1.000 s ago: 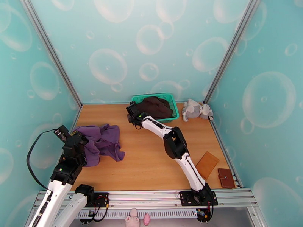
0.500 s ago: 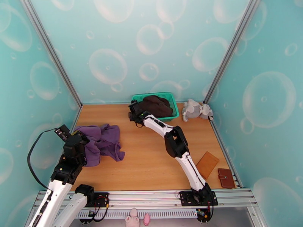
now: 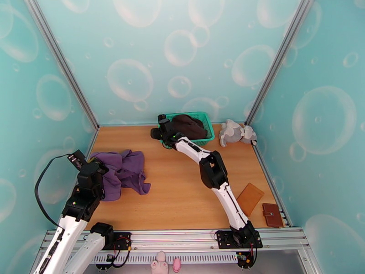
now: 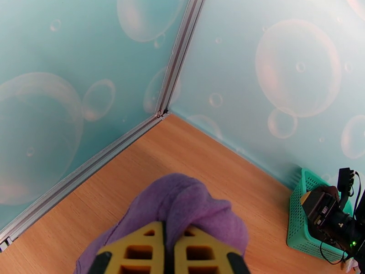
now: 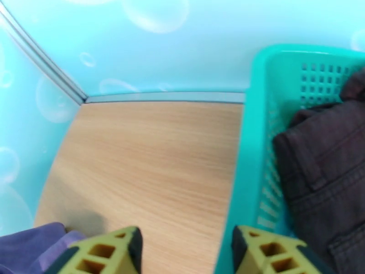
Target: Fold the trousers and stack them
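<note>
Left gripper (image 4: pixel 169 230): yellow fingers (image 4: pixel 132 247) pressed together with a fold of the trousers (image 3: pixel 124 171) pinched between them. The purple cloth bulges up just past the fingertips in the left wrist view.

Right gripper (image 5: pixel 182 245): jaws stand well apart and nothing is held between them. Bare wood shows in the gap. Its right finger sits at the left wall of the basket (image 3: pixel 204 141), but whether it touches that wall cannot be told. From above, this gripper is at the basket's left near corner and the arm reaches diagonally across the table (image 3: pixel 182 197).

Trousers: a crumpled purple heap on the left side of the table, near the left wall, not folded. The left arm's wrist is at the heap's left edge. One lobe of cloth trails toward the table's middle. A corner of purple also shows at the bottom left of the right wrist view. The heap is well apart from the basket.

Basket: green mesh, at the far edge of the table. A dark brown garment (image 3: pixel 188 126) lies in it, below the rim.

Other items: a grey plush (image 3: pixel 235 132) just right of the basket. A tan flat piece (image 3: pixel 249 198) and a brown wallet (image 3: pixel 272 214) lie at the near right, close to each other.
</note>
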